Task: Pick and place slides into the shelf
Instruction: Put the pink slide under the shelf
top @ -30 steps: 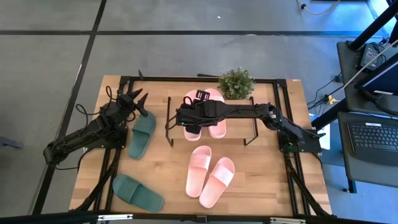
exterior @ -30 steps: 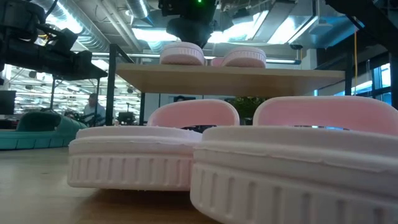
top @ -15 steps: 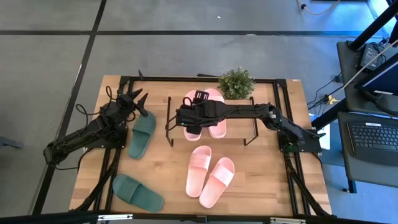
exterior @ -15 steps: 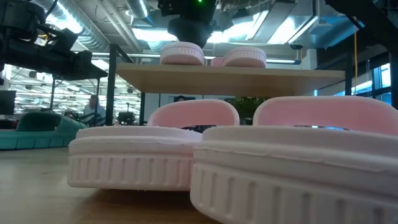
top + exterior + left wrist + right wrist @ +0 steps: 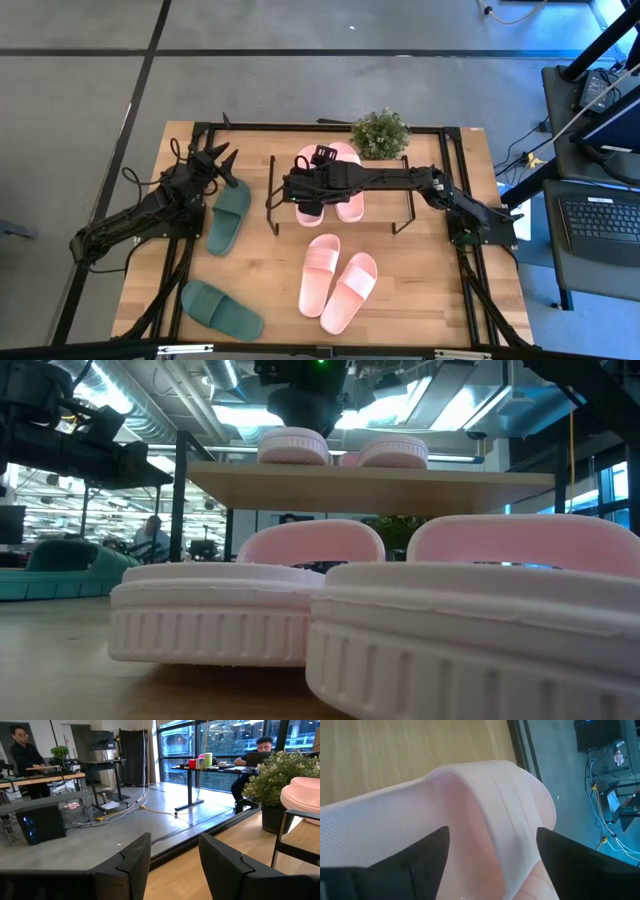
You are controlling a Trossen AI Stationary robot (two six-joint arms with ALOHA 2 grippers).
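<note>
No text, label, brand, number or sign can be read anywhere in these views.

Matt textured foam slides

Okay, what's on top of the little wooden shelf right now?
Two light pink slides lie on the shelf. The right gripper, open, covers much of one; nothing else shows.
</note>
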